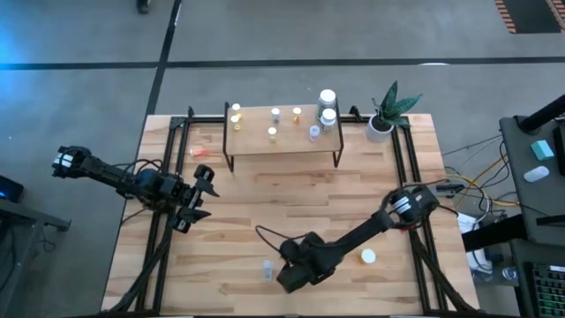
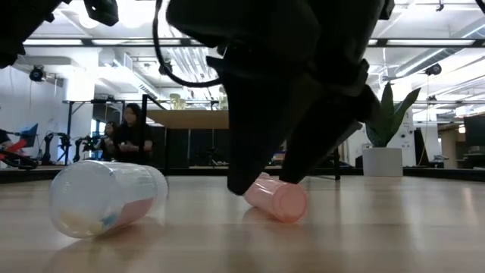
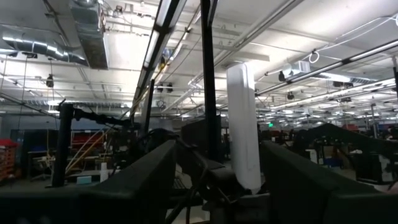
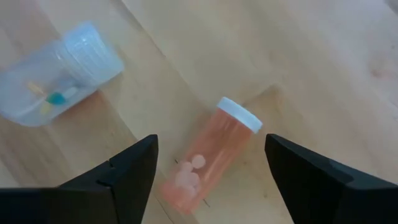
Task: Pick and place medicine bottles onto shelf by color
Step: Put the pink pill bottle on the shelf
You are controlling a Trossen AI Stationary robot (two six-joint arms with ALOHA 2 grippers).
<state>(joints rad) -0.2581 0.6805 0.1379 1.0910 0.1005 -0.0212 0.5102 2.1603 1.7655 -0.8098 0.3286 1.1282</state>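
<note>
Looking down from above, the right gripper [image 1: 291, 276] hides the orange bottle [image 4: 208, 157] under it, near the front edge of the table [image 1: 353, 203]. From table height, the big dark gripper blocks the middle of the room, and only the bottle's lower part peeks out. The wrist camera shows it best: the orange bottle lies on its side on the wood, white cap on, with a few pills inside. It sits right between the two dark fingers [image 4: 121, 177], which are spread wide on both sides and do not touch it.

Just beside it lies a clear bottle [image 4: 56, 74], also on its side, with little colored bits inside. Its far end is cut off in that view. A white cap or small white bottle [image 1: 368, 257] sits well apart, to the right; I cannot tell which.

The shelf [image 1: 282, 132] stands at the back of the table with small bottles on top. They are too tiny to see well. A plant in a white pot [image 1: 386, 115] is beside it.

The left gripper [image 1: 199, 199] waits over the table's left side, fingers spread apart and holding nothing.

People [image 2: 125, 136] sit far behind the table, dark and hard to make out.
</note>
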